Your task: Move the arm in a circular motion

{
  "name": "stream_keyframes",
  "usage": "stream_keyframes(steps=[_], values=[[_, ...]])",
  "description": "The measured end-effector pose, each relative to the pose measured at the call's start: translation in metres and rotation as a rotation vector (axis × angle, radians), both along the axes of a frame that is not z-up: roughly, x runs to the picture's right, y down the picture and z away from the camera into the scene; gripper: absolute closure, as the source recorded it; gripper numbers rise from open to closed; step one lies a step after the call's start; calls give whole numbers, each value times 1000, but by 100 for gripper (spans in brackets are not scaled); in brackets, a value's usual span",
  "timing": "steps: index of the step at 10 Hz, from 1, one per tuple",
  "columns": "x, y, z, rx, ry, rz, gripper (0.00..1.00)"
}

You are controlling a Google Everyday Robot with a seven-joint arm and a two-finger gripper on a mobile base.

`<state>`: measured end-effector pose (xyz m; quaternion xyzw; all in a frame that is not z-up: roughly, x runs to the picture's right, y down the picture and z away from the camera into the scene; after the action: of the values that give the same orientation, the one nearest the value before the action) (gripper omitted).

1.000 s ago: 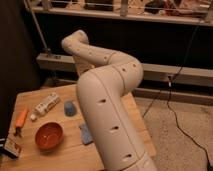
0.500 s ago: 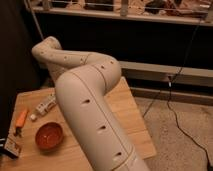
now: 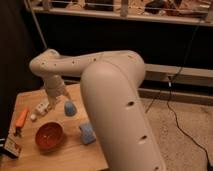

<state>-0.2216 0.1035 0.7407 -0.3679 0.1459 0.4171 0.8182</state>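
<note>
The arm [image 3: 117, 95] is thick and cream-white with rows of small dark holes, and it fills the middle of the camera view. Its upper segment runs left to a rounded joint [image 3: 46, 65]. From there a shorter segment drops toward the wooden table [image 3: 27, 100]. The gripper [image 3: 54, 96] hangs at the end of that segment, well above the table's back left part. It sits between a white packet [image 3: 42, 106] and a blue cup [image 3: 70, 108]. Nothing shows in its grasp.
An orange bowl [image 3: 49, 135], a blue sponge [image 3: 87, 133], an orange tool [image 3: 21, 118] and a dark box [image 3: 11, 147] lie on the table. A black cable [image 3: 175, 107] trails over the speckled floor at right. A dark shelf front and metal rail [image 3: 125, 12] run behind.
The thick near segment has shifted right, uncovering the blue cup and sponge. The rounded joint has come lower, and the gripper end now hangs down over the table's back left.
</note>
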Motion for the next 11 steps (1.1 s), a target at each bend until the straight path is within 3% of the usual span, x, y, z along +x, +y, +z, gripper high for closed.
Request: stream_keyframes(steps=[2,4,7,9,11], values=[[25,24,-22,-42,26,59,35],[57,33,-37,-48,91,105,35],[131,45,-66,-45,274,213,35],[199,60,-93,-33,457,303,35],[251,65,-111,-6,597,379,35]])
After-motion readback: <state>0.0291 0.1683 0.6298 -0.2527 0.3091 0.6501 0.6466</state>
